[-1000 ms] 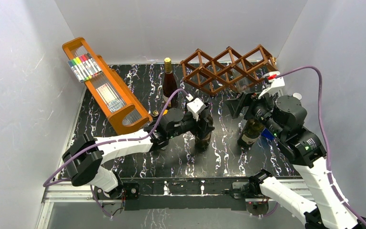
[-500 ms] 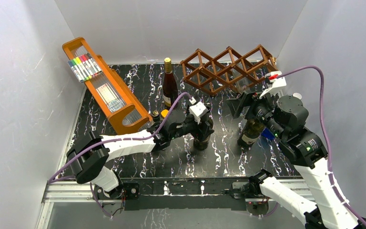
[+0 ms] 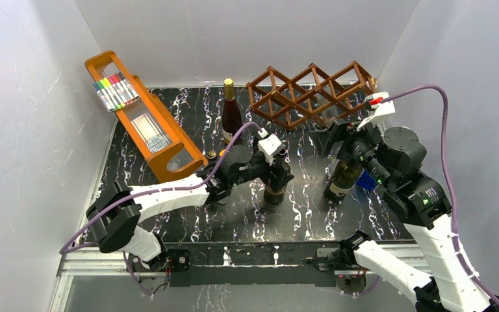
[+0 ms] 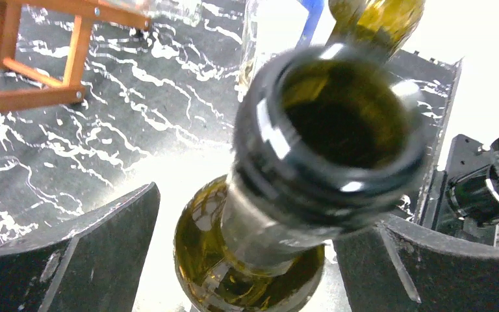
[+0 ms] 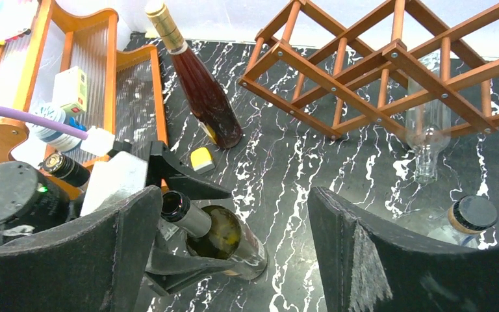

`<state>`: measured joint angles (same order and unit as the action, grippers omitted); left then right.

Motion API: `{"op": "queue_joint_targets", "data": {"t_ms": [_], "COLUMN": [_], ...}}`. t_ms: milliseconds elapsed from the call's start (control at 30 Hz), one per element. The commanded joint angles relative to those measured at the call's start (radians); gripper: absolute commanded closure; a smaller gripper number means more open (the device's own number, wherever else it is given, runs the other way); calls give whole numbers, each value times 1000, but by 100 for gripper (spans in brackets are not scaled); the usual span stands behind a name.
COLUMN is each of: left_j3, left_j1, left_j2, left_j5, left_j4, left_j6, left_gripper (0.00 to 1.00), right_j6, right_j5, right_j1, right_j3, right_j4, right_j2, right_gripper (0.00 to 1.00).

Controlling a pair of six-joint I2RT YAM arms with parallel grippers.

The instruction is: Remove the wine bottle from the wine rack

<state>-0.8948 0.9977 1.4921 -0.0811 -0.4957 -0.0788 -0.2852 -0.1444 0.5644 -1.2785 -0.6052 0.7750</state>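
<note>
The reddish-brown wine rack (image 3: pixel 312 91) stands at the back right and also shows in the right wrist view (image 5: pixel 377 71). A clear glass bottle (image 5: pixel 425 133) lies in one of its lower cells with its neck poking out toward the front; in the top view (image 3: pixel 329 116) it is faint. My right gripper (image 5: pixel 234 195) is wide open and empty, in front of the rack (image 3: pixel 330 140). My left gripper (image 4: pixel 263 214) is open, its fingers on either side of the neck of an upright green bottle (image 4: pixel 338 130) at mid table (image 3: pixel 274 190), with gaps on both sides.
A red wine bottle (image 3: pixel 231 117) stands left of the rack. Another green bottle (image 3: pixel 343 179) stands under my right arm. A clear capped bottle (image 5: pixel 468 218) stands near the right wall. An orange tray (image 3: pixel 144 117) with coloured markers leans at the left.
My right gripper has moved a little back and right toward the rack. My left gripper has stayed around the green bottle's neck with only a slight shift.
</note>
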Motion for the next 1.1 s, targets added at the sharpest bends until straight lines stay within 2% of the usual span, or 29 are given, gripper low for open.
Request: {"op": "queue_joint_targets", "data": {"t_ms": [0, 167, 333, 500, 600, 667, 767, 967, 1067], "left_j3": [-94, -188, -379, -576, -704, -803, -884, -837, -809], "left_j1": [-4, -3, -5, -12, -40, -123, -327, -519, -566], "left_j2": [-102, -199, -278, -314, -300, -260, -229, -306, -362], "left_j5": [-50, -51, 10, 244, 382, 388, 284, 343, 432], "left_j4": [60, 205, 421, 579, 665, 771, 879, 834, 782], "left_j6": [34, 74, 156, 289, 319, 282, 211, 201, 209], "left_gripper": [2, 2, 2, 2, 2, 2, 2, 2, 2], "right_j6": [35, 69, 118, 163, 192, 199, 204, 191, 207], "right_j5": [-35, -63, -137, -205, -244, -274, -298, -425, -445], "right_j1": [3, 2, 3, 2, 3, 4, 3, 3, 3], "right_j3": [-65, -105, -195, -293, -333, -363, -402, -473, -507], "right_j4": [18, -8, -48, -48, -28, -19, -21, -1, 27], "right_j2": [3, 17, 46, 85, 98, 119, 171, 311, 356], "right_gripper": [5, 2, 2, 2, 2, 2, 2, 2, 2]}}
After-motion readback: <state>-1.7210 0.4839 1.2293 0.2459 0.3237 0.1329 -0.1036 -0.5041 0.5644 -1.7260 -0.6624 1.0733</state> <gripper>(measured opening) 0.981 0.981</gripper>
